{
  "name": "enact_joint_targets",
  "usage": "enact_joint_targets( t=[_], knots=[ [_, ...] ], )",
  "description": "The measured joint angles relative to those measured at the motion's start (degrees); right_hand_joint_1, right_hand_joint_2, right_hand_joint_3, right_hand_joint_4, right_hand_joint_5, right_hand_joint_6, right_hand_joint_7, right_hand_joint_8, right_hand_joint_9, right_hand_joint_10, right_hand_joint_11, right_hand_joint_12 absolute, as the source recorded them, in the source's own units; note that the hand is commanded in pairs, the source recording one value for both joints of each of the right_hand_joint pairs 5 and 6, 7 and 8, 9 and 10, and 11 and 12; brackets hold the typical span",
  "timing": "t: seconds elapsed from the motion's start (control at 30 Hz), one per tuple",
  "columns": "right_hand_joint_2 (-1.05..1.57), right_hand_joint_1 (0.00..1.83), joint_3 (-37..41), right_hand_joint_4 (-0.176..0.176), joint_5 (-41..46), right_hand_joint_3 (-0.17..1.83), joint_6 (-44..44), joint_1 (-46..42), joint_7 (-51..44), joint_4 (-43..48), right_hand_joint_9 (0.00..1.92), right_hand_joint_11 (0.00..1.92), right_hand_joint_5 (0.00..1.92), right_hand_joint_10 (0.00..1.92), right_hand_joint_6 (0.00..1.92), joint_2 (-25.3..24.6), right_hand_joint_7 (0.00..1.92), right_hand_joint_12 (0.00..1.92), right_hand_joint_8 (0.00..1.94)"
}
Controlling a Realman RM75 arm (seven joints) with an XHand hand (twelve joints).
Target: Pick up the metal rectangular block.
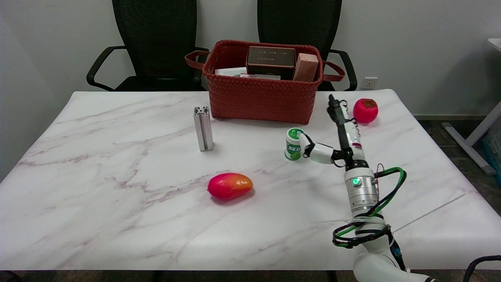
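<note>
Marble-patterned surface (117, 219) is cut off below. Boxes, partly hidden, are held in the woven red basket (260, 100). Left of it, the metal rectangular block (203, 129) is stood upright. The right hand (340, 137) is spread, empty; its thumb's contact with the green-labelled jar (293, 144) cannot be judged.

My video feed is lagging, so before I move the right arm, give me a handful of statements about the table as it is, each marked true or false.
1. The silver metal rectangular block stands upright on the white marble table. True.
2. The right hand holds the block. False: it is far to the block's right, its fingers apart, beside the green-and-white small canister.
3. The red-and-orange mango lies inside the basket. False: it lies on the table, nearer the camera than the block.
4. The red woven basket holds boxes. True.
5. A red round fruit sits near the table's far right corner. True.
</note>
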Motion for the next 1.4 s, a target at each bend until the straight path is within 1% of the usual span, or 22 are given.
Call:
enact_joint_targets(
  t=[0.47, 0.73, 1.0, 1.4],
  knots=[
    [0.59, 1.09, -2.99, 0.000, -0.80, 0.84, -8.25, 1.03, 1.80, 6.70, 0.23, 0.22, 0.10, 0.23, 0.10, -1.09, 0.17, 0.22, 0.17],
    [0.62, 1.07, -4.66, 0.000, -1.06, 0.83, -12.33, 3.31, 2.28, 8.46, 0.24, 0.22, 0.10, 0.24, 0.10, -2.04, 0.18, 0.22, 0.18],
    [0.64, 1.07, -6.09, 0.000, -1.08, 0.80, -15.40, 6.84, 4.32, 7.35, 0.24, 0.22, 0.10, 0.24, 0.10, -4.33, 0.18, 0.22, 0.18],
    [0.60, 1.06, -7.35, 0.000, -0.91, 0.82, -20.68, 14.36, 7.02, 1.70, 0.24, 0.21, 0.09, 0.24, 0.09, -9.07, 0.19, 0.21, 0.19]
  ],
)
